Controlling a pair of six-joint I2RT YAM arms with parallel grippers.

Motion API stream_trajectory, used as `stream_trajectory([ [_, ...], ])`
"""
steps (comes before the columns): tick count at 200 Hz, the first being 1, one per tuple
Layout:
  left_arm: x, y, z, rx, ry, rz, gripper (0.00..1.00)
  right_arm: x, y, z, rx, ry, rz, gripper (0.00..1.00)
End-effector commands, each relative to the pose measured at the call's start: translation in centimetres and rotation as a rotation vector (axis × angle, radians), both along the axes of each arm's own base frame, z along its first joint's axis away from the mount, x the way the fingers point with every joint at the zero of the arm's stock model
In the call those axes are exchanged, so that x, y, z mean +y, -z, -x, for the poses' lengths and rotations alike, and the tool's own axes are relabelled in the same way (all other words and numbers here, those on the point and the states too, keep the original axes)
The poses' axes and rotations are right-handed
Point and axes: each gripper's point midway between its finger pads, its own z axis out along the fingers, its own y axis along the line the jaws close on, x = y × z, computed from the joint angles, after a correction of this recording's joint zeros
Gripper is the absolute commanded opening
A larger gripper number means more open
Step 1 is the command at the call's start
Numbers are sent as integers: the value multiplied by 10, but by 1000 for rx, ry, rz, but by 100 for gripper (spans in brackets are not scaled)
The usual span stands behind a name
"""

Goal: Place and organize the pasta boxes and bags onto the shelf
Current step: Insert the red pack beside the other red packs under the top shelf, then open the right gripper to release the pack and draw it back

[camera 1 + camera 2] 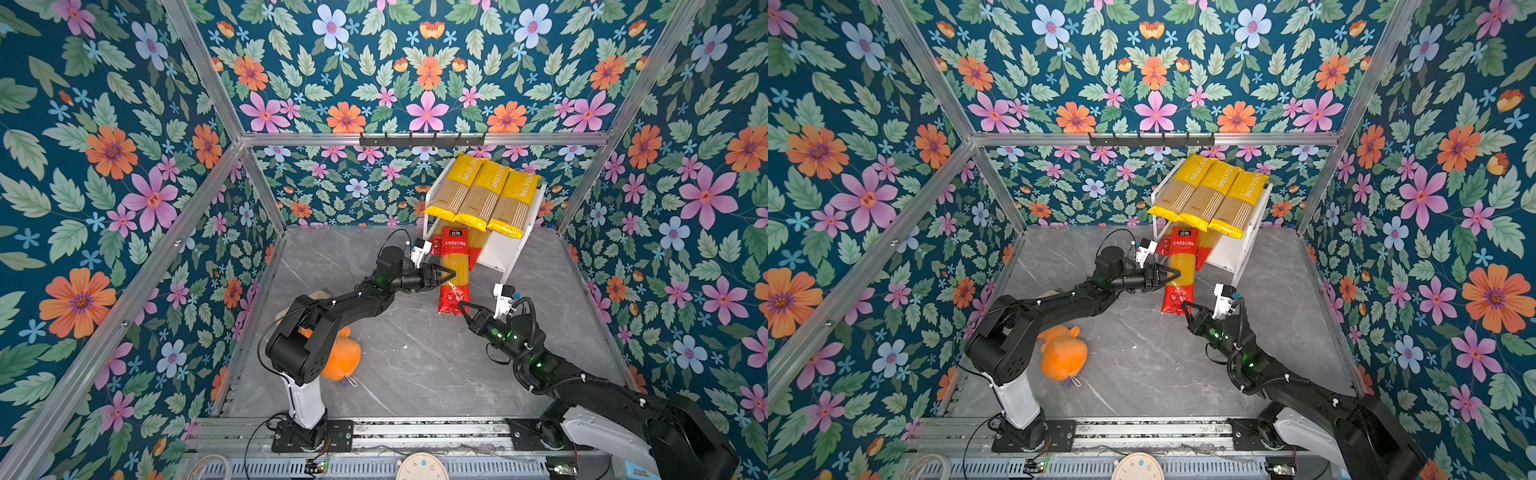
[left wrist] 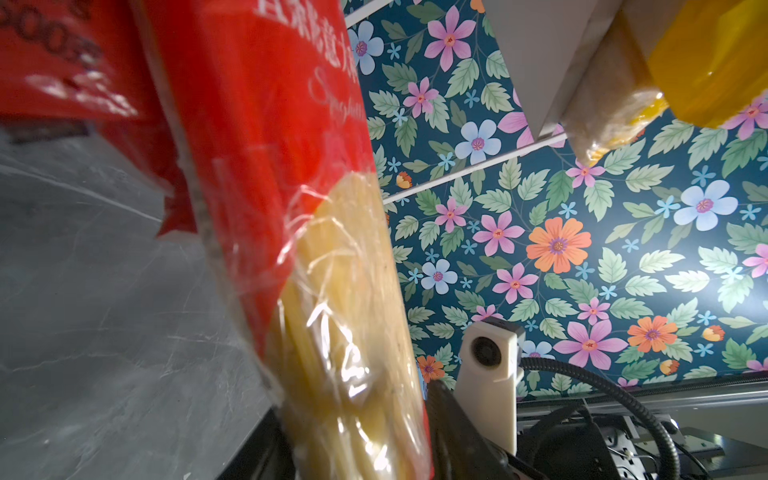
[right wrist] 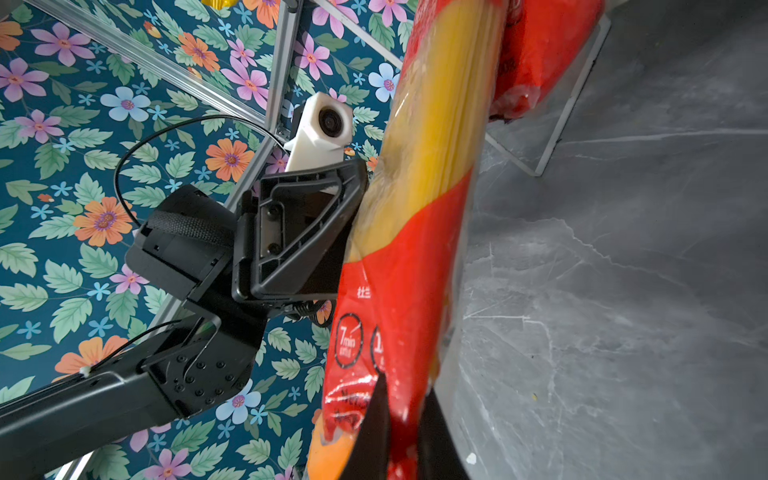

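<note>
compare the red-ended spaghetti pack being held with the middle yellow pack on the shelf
The red-ended pack has red ends and a clear middle; the middle yellow pack has yellow ends. The red-ended pack is pinched at its near end by the right claw; the middle yellow pack lies untouched atop the shelf. Both hold long spaghetti.

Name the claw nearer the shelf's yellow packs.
Left. The left claw sits in front of the yellow packs, midway along the red-ended pack; the right claw pinches its lower end, farther away.
</note>
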Motion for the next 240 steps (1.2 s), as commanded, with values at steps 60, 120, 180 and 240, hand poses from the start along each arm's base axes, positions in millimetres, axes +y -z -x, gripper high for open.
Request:
stream_trajectory([
  [60, -1, -21, 6, -103, 31, 45, 54, -36, -48, -36, -136, 187, -27, 0],
  [120, 3, -14, 8, -104, 25, 20, 54, -76, -48, -55, -121, 360, -33, 0],
  [180, 8, 8, 13, -73, 19, -17, 54, -95, -52, -55, -132, 446, -14, 0],
  [240, 13, 15, 13, -61, 13, -28, 54, -106, -45, -60, -98, 511, 17, 0],
])
